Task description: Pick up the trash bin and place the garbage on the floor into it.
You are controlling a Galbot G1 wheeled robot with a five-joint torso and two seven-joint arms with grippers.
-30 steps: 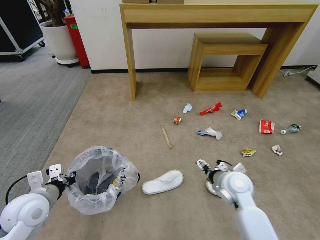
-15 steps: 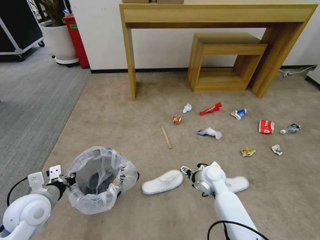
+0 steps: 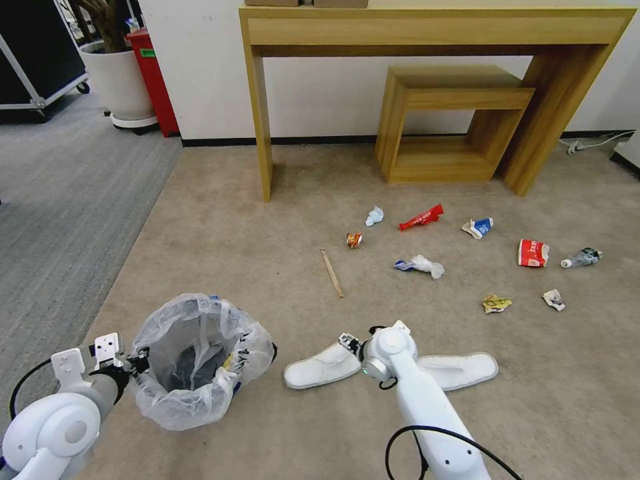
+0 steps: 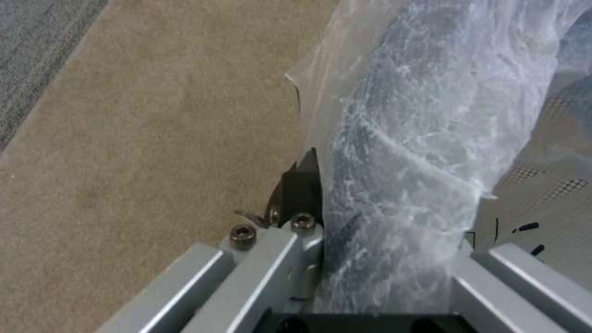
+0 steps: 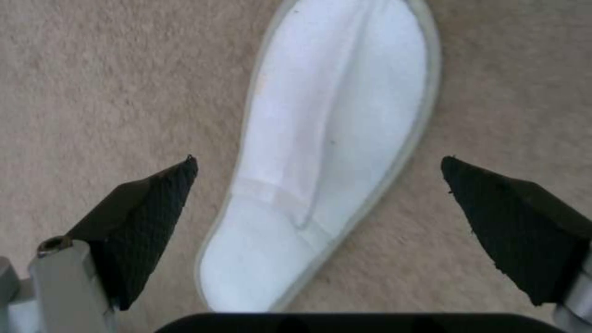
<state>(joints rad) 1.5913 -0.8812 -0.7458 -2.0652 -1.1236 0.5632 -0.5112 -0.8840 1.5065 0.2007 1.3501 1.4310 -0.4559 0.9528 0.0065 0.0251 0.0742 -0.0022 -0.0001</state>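
Observation:
The trash bin (image 3: pixel 200 363), with a crinkled white liner, is at the lower left of the head view. My left gripper (image 3: pixel 137 363) is shut on its near rim; the left wrist view has the liner (image 4: pixel 419 138) pinched between the fingers (image 4: pixel 296 194). My right gripper (image 3: pixel 348 343) hangs open over the toe part of the left white slipper (image 3: pixel 320 367). In the right wrist view that slipper (image 5: pixel 333 148) lies on the floor between the spread fingertips (image 5: pixel 154 199). The other slipper (image 3: pixel 460 370) lies to the right of the arm. More garbage is scattered beyond on the floor (image 3: pixel 233 253).
Farther out lie a wooden stick (image 3: pixel 332 273), a red wrapper (image 3: pixel 421 217), a tissue (image 3: pixel 375 215), a blue-white carton (image 3: pixel 478 227), a red pack (image 3: pixel 533 253), a bottle (image 3: pixel 581 257) and a yellow wrapper (image 3: pixel 496 304). A wooden table (image 3: pixel 267 100) and low shelf (image 3: pixel 453 120) stand at the wall.
My right arm has swung left, from above the right slipper to above the left one, uncovering the right slipper. The left gripper and bin have hardly moved.

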